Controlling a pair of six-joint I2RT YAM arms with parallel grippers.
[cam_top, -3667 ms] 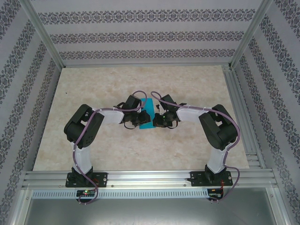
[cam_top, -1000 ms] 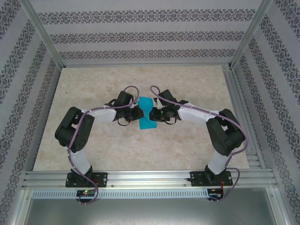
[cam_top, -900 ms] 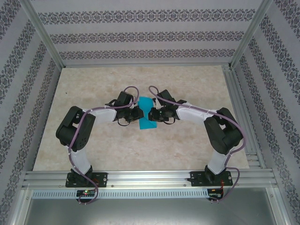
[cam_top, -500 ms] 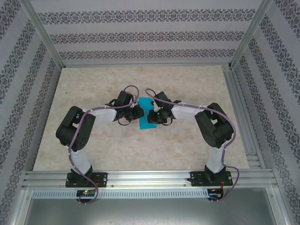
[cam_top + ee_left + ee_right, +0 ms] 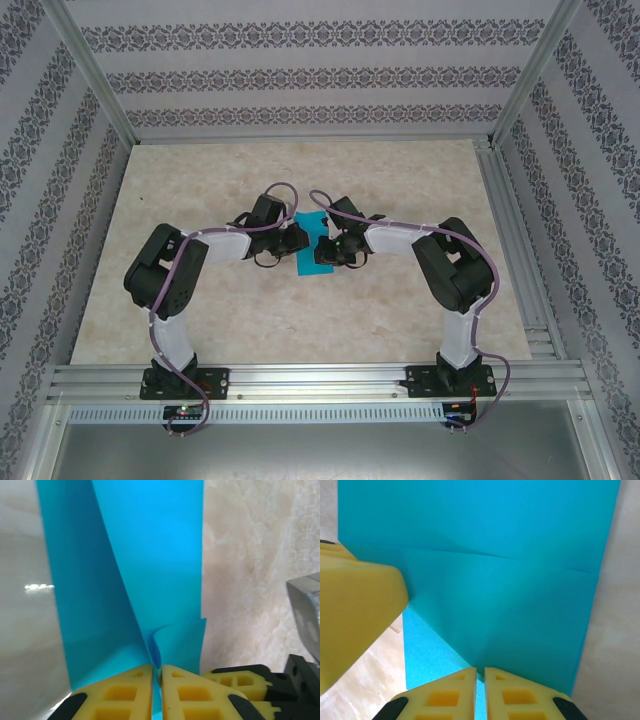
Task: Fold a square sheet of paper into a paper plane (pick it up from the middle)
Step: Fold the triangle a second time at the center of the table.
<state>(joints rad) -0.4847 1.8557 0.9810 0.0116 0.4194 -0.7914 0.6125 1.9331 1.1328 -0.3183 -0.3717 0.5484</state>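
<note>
You're clamping the left gripper (image 5: 157,692) and right gripper (image 5: 481,692) tight on opposite sides of the square sheet of paper (image 5: 150,555), probably holding its raised fold steady for creasing.

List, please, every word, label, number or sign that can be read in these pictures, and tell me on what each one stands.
There is no readable text in any view.
The thin teal-blue sheet of paper is plain, without print.
The yellow fingers of the left gripper and of the right gripper bear no marks.
The grey-patterned wall covering shows ornament, not letters.
</note>
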